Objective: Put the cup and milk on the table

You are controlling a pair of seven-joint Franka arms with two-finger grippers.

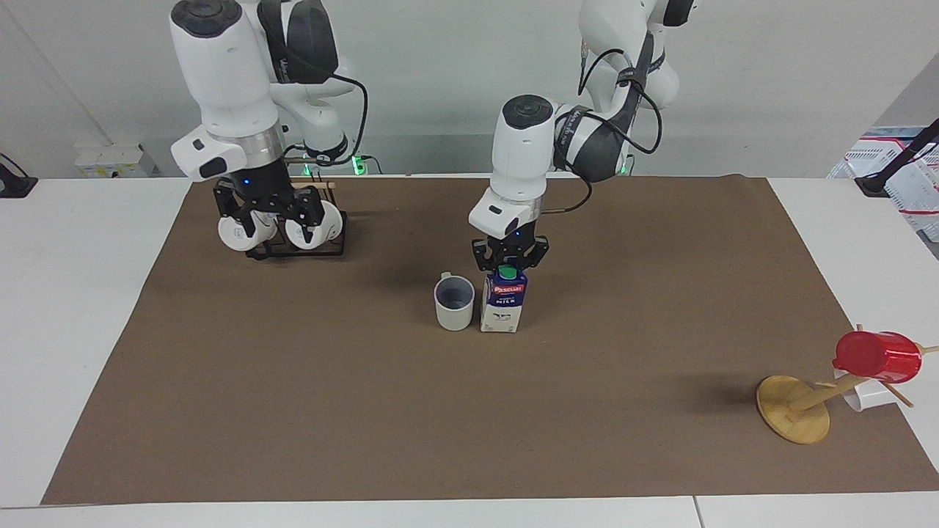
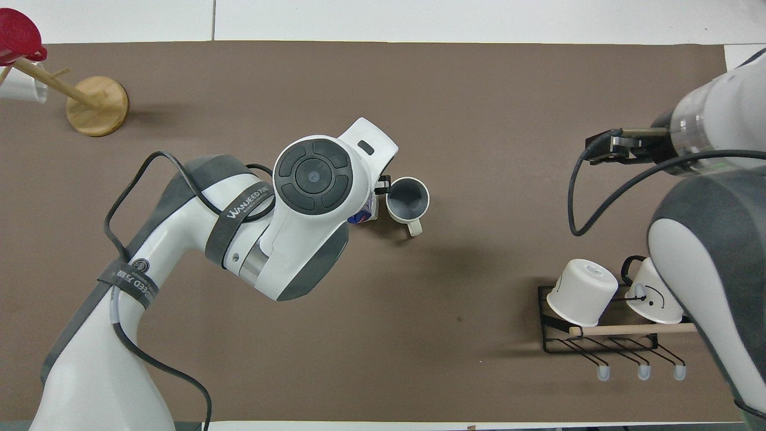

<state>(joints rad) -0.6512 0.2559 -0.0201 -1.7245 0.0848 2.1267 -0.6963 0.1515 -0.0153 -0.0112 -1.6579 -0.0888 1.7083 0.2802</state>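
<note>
Standing beside cup [image 1: 455, 302], milk [image 1: 504, 299] under left end effector [image 1: 509, 258]

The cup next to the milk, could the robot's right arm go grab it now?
Probably yes. The cup stands free on the brown sheet, its top uncovered. The right gripper hangs open over the brown sheet, and only the milk, under the left gripper, stands beside it.

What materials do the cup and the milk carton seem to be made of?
The cup looks like glazed ceramic: thick rim, matte pale wall, bluish-grey inside. The milk carton looks like coated paperboard: folded gable top, printed faces, with a probably plastic green cap.
</note>
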